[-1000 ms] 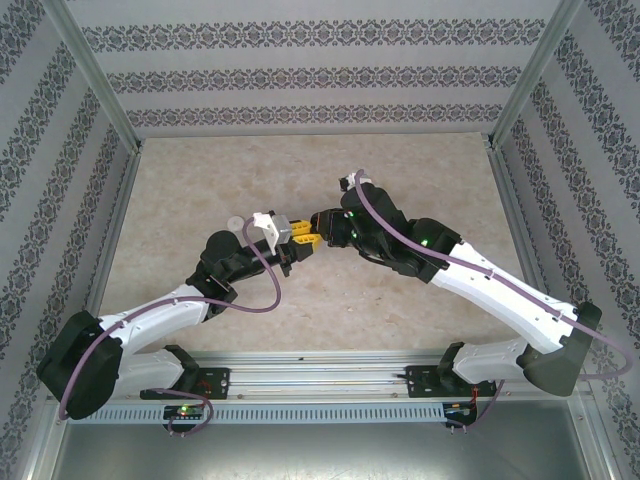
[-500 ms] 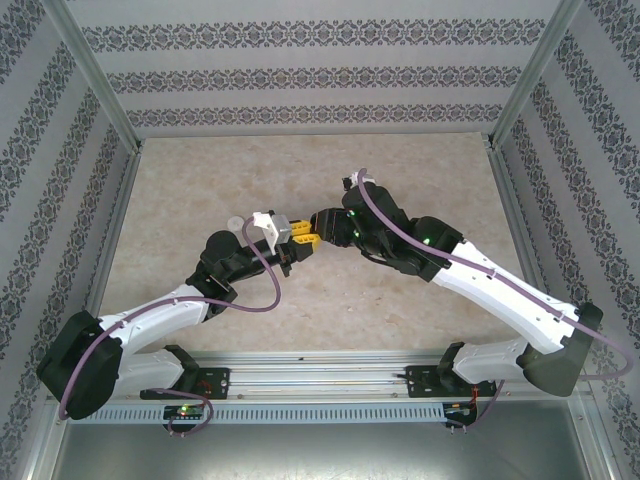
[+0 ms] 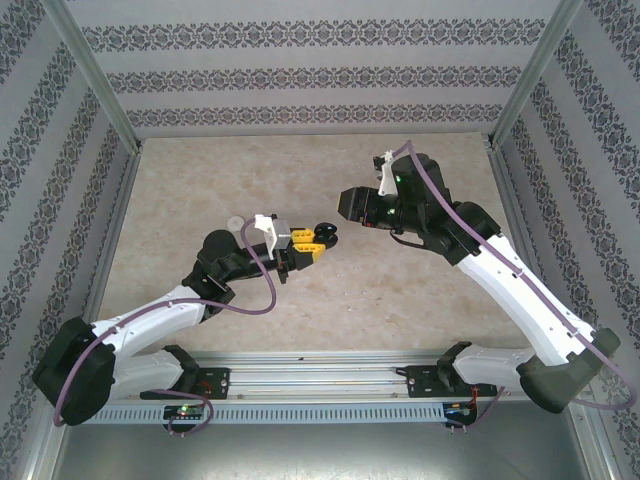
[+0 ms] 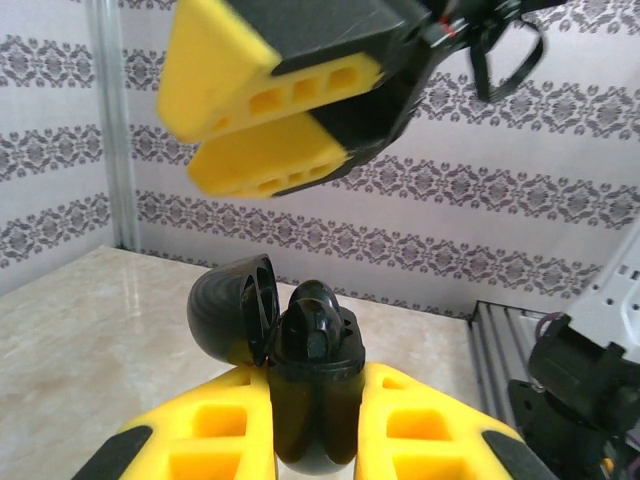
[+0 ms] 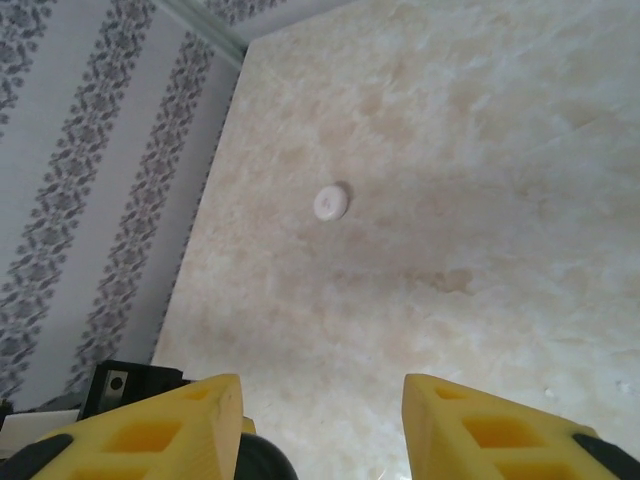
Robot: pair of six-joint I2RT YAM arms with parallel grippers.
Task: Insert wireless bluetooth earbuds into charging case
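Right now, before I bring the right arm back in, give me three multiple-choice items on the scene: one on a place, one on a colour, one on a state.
1. Where is the white round case?
A) lying on the table
B) hanging from a cable
C) on the aluminium rail

2. What colour is the charging case clamped in the left gripper?
A) white
B) black
C) blue

3. How is that case's lid?
A) snapped shut
B) swung open
C) taken off and lying flat

Answers:
1 A: in the right wrist view it lies alone on the table, beyond the open right gripper.
2 B: the left wrist view shows a glossy black body between the yellow fingers.
3 B: the lid stands hinged up beside the body, with the inside exposed.
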